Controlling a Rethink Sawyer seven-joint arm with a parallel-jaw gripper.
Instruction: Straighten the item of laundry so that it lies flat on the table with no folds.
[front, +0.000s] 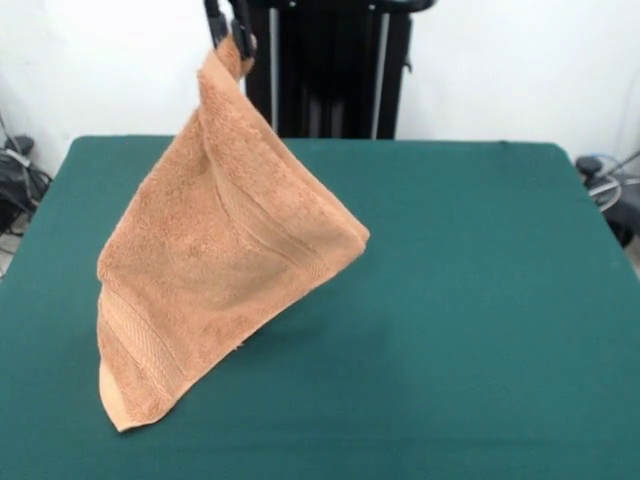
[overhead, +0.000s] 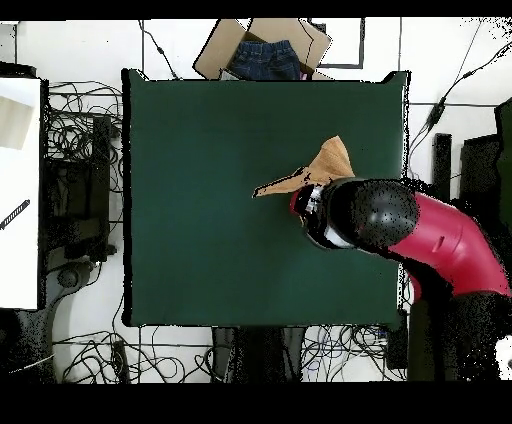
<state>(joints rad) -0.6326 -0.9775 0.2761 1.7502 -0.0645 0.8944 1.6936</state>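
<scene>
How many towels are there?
1. The orange-tan terry-cloth towel hangs by one corner from the black gripper, its lower end touching the dark green table. None looks hidden.

No readable text, labels or numbers anywhere.

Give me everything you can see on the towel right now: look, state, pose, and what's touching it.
The towel is light orange-tan terry cloth with woven border bands near its edges. It hangs from one corner, pinched by the gripper at the top, and drapes down in a rough, creased diamond. Its lowest corner seems to reach the green table near the front; the rest is lifted off. In the overhead view it shows only as a narrow peaked shape beside the arm.
</scene>
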